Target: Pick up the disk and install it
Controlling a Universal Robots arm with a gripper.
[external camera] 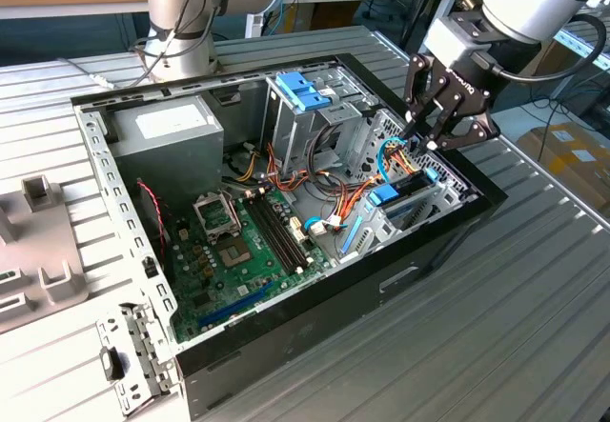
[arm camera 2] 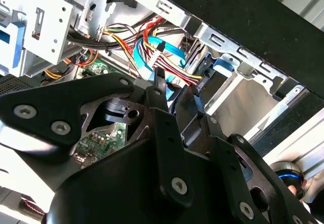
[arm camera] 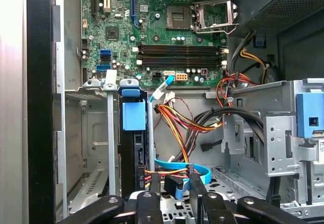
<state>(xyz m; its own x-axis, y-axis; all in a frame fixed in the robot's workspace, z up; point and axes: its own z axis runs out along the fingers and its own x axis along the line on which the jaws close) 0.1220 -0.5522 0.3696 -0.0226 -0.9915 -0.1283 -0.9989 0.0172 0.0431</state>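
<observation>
The disk (arm camera: 134, 148) stands on edge in a drive bay at the case's front wall, its dark body framed by a light-blue carrier with the blue tab uppermost. In the exterior view the disk (external camera: 391, 194) sits low in the bay at the case's right side, and my gripper (external camera: 426, 143) hovers just above and beside it. In both wrist views the gripper (arm camera: 174, 181) (arm camera 2: 172, 90) has a narrow gap between its fingers and is apart from the disk (arm camera 2: 221, 63). A blue flat cable (arm camera: 177, 167) and its dark connector lie behind that gap, ungripped.
The open computer case (external camera: 448, 236) lies on a slatted metal table. Inside are the motherboard (external camera: 238, 246), a power supply (external camera: 172, 131), a drive cage with blue latches (external camera: 303, 93) and bundles of coloured wires (arm camera: 177, 120). A second arm's base (external camera: 181, 31) stands behind.
</observation>
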